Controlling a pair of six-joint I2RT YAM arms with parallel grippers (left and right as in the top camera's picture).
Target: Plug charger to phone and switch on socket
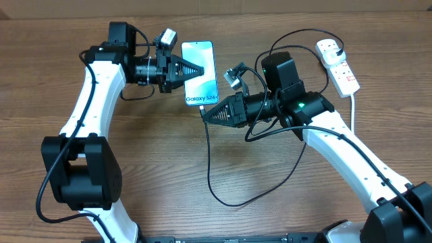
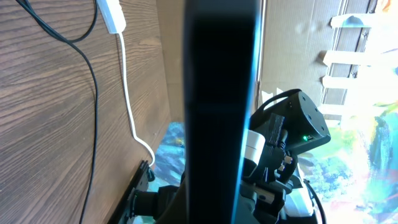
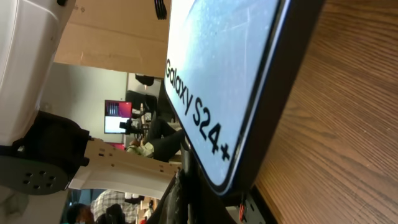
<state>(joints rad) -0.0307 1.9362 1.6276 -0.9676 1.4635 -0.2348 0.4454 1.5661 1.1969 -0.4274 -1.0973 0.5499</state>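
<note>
We see the phone [image 1: 208, 77] near the middle of the worktop [image 1: 162, 162], towards its far side, screen up and its "Galaxy S24" lettering at the near end. The left gripper [image 1: 201, 70] reaches in from the left, and its jaws are pinching the phone by its left long edge. In the left wrist view the phone [image 2: 217, 93] stands edge-on as a dark bar straight down the middle of the frame, with a thin blue glow along one side. The right gripper [image 1: 205, 115] comes in from the right, just under the phone's near end. Its jaws are pressed together on the tip end of the charger [image 1: 208, 162], whose thin black cable leaves them there. We cannot tell whether the tip sits in the phone's port. In the right wrist view the phone [image 3: 230, 74] takes up the upper middle of the frame, tilted, with its lower corner close to the camera and the worktop [image 3: 336, 124] on the right. From the right gripper the cable drops towards us, loops on the worktop and runs back up past the right arm to the socket [image 1: 339, 67]. The socket lies at the far right corner, well apart from the phone, with a white plug-in charger on it. A white cord [image 1: 353, 108] trails from the socket's near end. The switches are too small for us to read how they are set. The left wrist view also shows the cable [image 2: 94, 124] and the cord [image 2: 127, 93] lying side by side on the wood.
</note>
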